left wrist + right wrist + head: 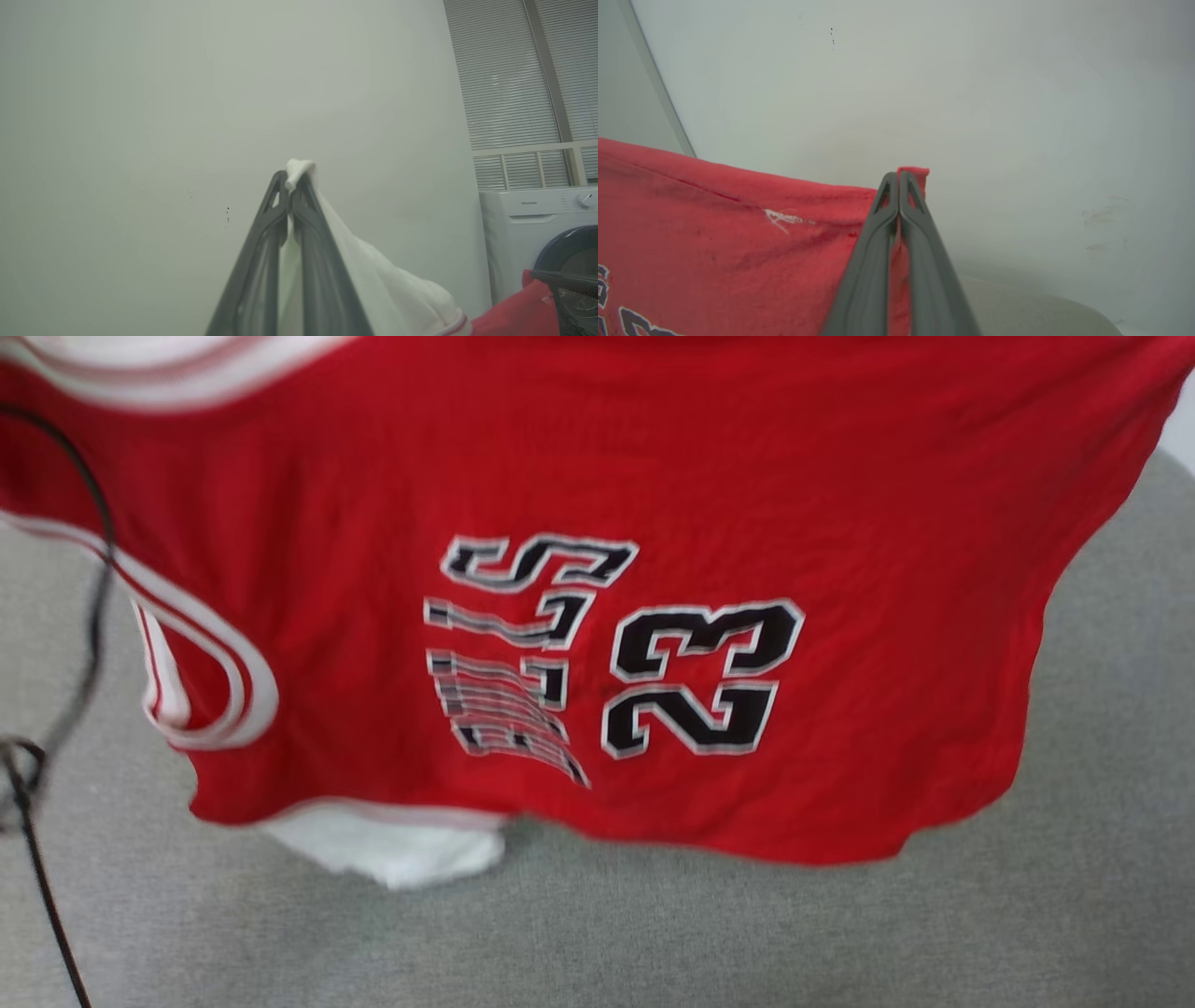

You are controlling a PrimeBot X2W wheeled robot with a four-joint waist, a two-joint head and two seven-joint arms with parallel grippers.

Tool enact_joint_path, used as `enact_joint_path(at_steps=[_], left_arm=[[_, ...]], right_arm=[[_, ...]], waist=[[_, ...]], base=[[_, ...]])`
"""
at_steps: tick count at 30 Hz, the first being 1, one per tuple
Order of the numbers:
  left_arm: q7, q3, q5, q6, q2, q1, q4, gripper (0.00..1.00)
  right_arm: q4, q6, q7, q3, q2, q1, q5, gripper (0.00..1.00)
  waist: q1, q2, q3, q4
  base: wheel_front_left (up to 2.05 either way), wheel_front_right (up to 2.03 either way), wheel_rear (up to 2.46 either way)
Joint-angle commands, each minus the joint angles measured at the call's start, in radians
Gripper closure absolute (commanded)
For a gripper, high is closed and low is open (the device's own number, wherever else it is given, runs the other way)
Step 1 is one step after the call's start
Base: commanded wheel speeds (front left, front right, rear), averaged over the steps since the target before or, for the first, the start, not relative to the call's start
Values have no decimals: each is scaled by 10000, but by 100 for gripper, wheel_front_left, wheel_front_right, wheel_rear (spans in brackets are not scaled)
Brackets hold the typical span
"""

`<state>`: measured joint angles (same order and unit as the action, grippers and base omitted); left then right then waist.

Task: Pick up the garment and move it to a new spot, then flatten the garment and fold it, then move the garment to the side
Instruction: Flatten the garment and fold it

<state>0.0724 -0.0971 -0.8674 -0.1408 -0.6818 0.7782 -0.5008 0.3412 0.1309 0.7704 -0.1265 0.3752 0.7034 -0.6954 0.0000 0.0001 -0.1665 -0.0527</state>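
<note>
The left gripper (292, 181) is clenched on the shirt (840, 504). A white sleeve (299, 167) tip pokes out past its jaws, and the cloth trails down to their right. The right gripper (899, 179) pinches a red corner (916, 172), with the shirt spreading away to the left of its jaws. Between them the shirt hangs stretched, lettering (607, 663) sideways, over a grey surface (653, 943).

Red garment (840, 476): black "23" (word beside it smeared). Washing machine (514, 242): "Hisense".
</note>
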Motion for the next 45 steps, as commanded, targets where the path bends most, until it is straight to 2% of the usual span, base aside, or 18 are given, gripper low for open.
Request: enact_joint_path(at_steps=[1, 5, 11, 15, 21, 26, 29, 33, 37, 45], left_arm=[[121, 61, -97, 68, -83, 544, 238, 100], [407, -36, -303, 375, -120, 2271, 1236, 100], [552, -804, 307, 1121, -77, 5160, 3034, 100], [286, -1246, 898, 1465, 259, 7212, 4475, 100], [-251, -1760, 1605, 1949, 849, 9899, 7085, 100], [-1098, -2211, 2168, 2288, 1255, 11050, 8976, 100], [-1510, -2422, 2177, 2404, 1500, 10935, 9733, 100], [-1957, -3016, 2160, 2589, 1781, 9998, 10276, 100], [-2561, -3865, 2223, 2688, 1866, 8595, 10236, 100], [-3204, -4552, 1437, 2703, 2160, 4868, 9599, 100]], right_arm=[[-103, -4, -153, -64, 81, 443, 70, 100], [-632, -4, -838, -19, 315, 1536, 264, 100], [-2079, -4, -2123, 531, 608, 3451, 769, 100], [-3392, -4, -3088, 835, 405, 4954, 1270, 100], [-5507, -5, -4566, 1522, 431, 7102, 2260, 100], [-7163, -5, -5656, 1859, 307, 8269, 2863, 100], [-7939, -4, -6315, 2154, 100, 8449, 3082, 100], [-8588, -4, -7042, 3108, 80, 7947, 3116, 100], [-9093, -4, -7629, 3924, 129, 7177, 2853, 100], [-9460, -4, -8567, 5025, 430, 4700, 1912, 100]], waist=[[0, -1, -840, -91], [0, -1, -1875, -86], [0, -1, -3256, -86], [0, -1, -3987, -105], [0, -1, -4836, -122], [0, -1, -5301, 32], [0, -1, -5412, 180], [0, -1, -5405, 387], [0, -1, -5172, 619], [0, -1, -4137, 986]], base=[[0, 0, 0], [0, 0, 0], [0, 0, 0], [0, 0, 0], [0, 0, 0], [0, 0, 0], [0, 0, 0], [0, 0, 0], [0, 0, 0], [0, 0, 0]])
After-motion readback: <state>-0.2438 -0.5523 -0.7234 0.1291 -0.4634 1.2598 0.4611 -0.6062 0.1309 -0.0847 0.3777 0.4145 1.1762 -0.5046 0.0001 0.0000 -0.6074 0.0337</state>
